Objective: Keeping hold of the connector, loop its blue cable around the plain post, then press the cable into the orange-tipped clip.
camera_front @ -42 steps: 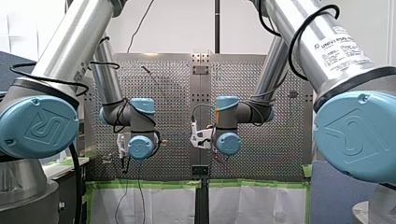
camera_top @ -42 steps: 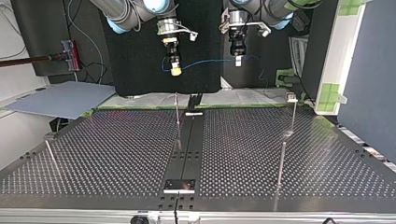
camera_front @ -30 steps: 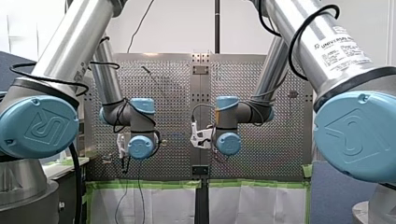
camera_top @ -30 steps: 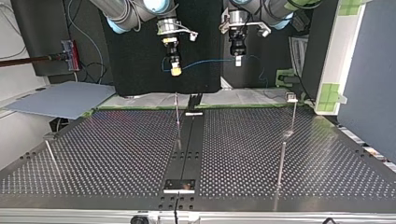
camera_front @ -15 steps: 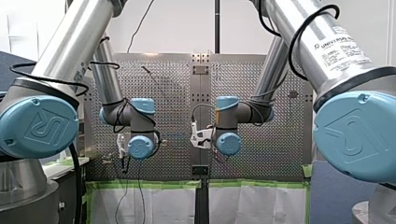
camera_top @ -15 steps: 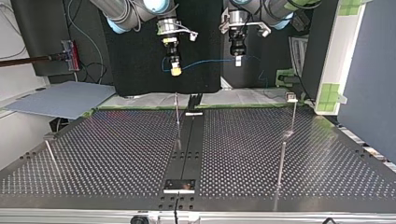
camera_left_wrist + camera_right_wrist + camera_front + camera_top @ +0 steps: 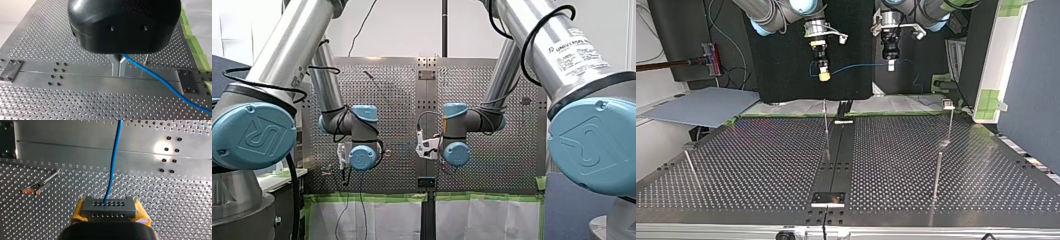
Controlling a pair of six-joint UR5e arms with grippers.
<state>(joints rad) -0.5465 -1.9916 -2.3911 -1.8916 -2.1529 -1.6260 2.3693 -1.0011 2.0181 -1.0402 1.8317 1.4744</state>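
My right gripper (image 7: 109,204) has its yellow pads clamped on the grey connector (image 7: 109,210), up above the perforated table (image 7: 175,207), and the blue cable (image 7: 113,162) runs straight out to my left gripper (image 7: 119,71), metal fingers pinched tight on it, with the orange-tipped clip (image 7: 35,187) down off to one side.

The body of the left gripper (image 7: 118,72) hides all but its fingertips (image 7: 115,67); the cable (image 7: 160,80) runs out of frame. The right gripper (image 7: 109,211) is cut off just behind the connector (image 7: 109,206).
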